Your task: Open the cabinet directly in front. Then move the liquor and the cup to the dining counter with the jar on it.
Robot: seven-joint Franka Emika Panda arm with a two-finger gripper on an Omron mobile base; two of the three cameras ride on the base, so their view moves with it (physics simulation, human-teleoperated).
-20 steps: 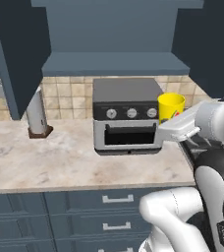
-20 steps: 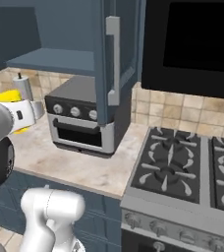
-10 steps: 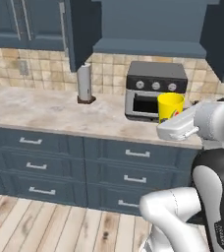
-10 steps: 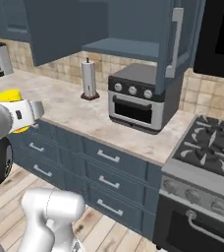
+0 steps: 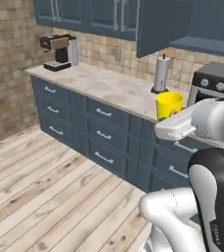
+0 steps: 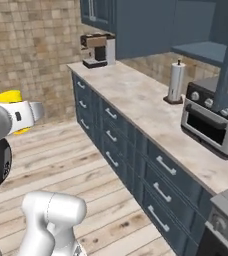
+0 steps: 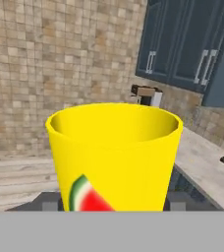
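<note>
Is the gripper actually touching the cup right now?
Touching. In the hand view the cup sits upright between the gripper's dark fingertips, which press against both its sides with no gap.

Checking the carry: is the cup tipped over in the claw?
No: the cup stands upright in the claw, rim level and open end up, with the watermelon mark right way up.
</note>
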